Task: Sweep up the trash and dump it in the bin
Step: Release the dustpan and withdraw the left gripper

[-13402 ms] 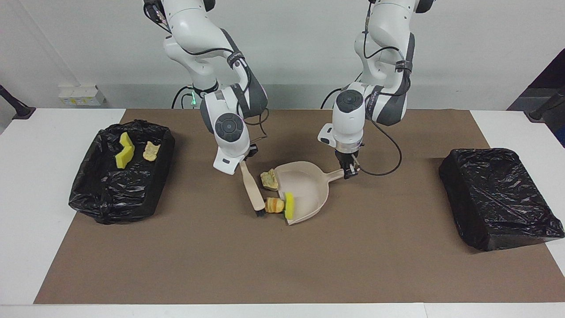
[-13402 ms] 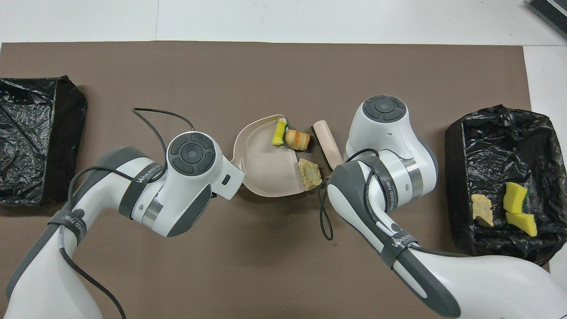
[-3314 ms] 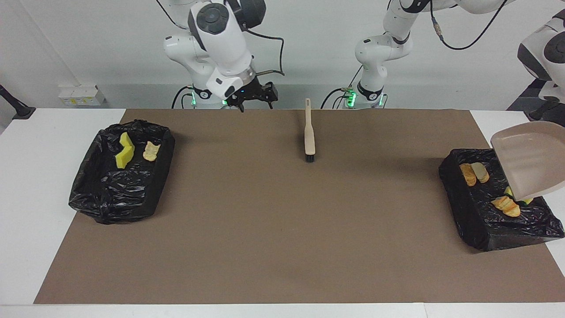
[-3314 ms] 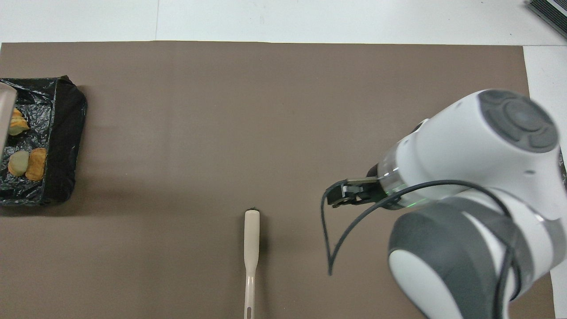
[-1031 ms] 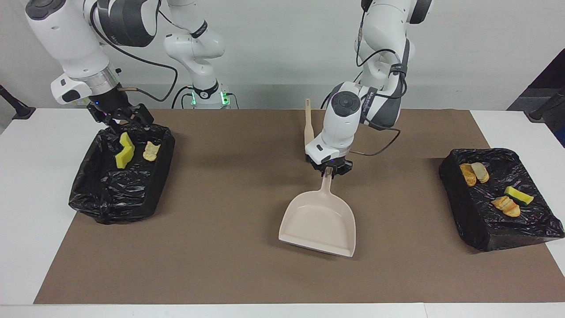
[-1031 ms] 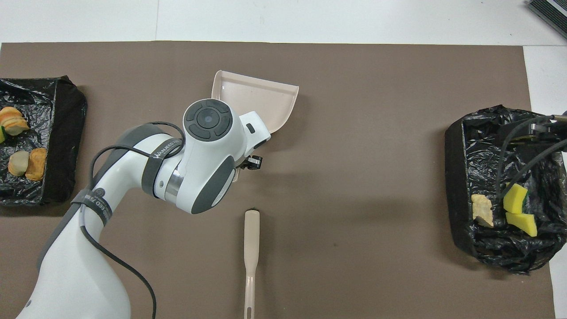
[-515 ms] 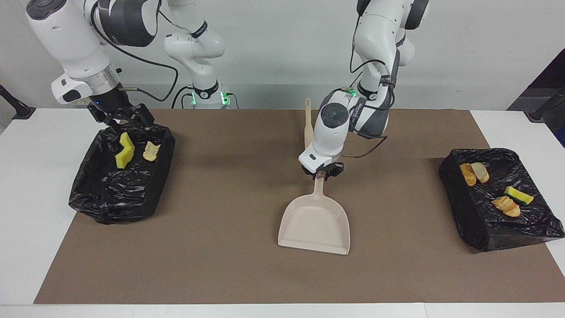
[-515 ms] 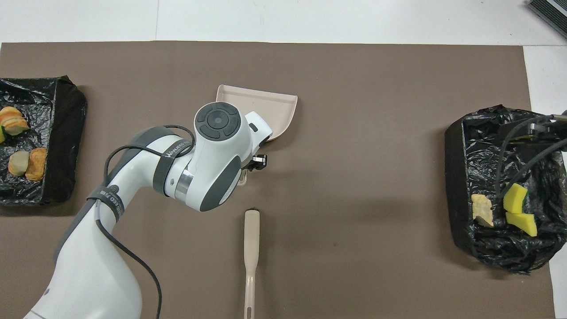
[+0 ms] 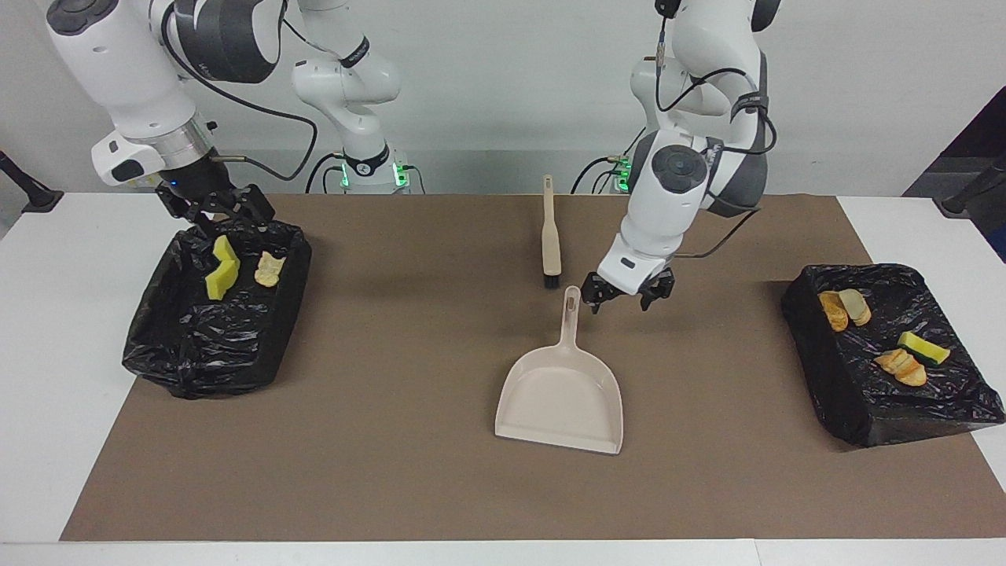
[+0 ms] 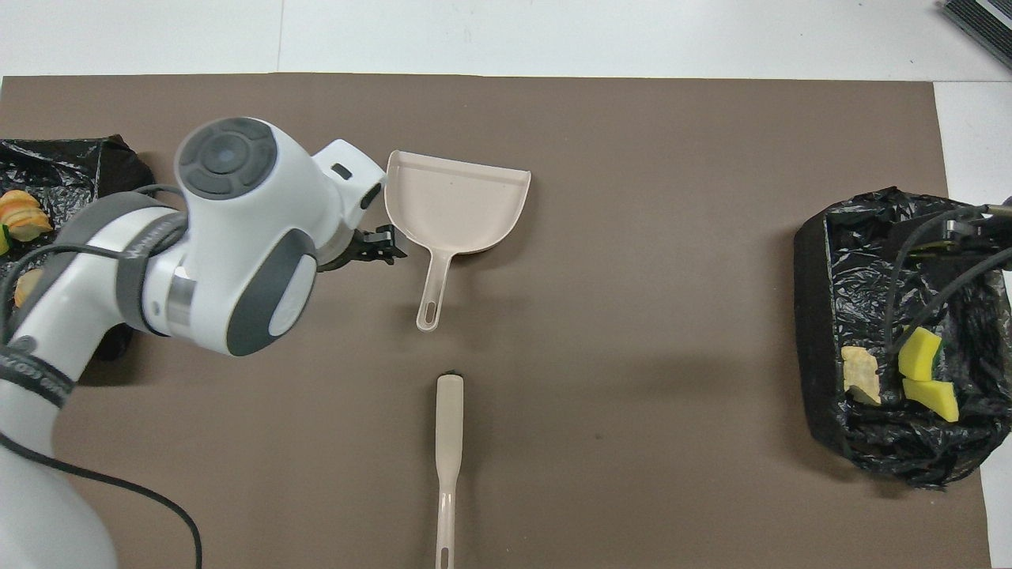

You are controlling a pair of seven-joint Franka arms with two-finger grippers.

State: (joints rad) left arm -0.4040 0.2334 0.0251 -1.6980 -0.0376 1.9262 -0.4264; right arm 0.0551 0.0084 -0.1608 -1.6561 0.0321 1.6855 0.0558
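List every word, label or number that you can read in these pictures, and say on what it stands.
No text can be read in full.
Strap on the left arm: pale lettering, too blurred to read.
Nothing else shows any text, label or number.

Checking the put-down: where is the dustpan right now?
The dustpan lies flat on the brown mat at mid-table, farther from the robots than the brush, its handle pointing toward them; the open left gripper hangs beside the handle.
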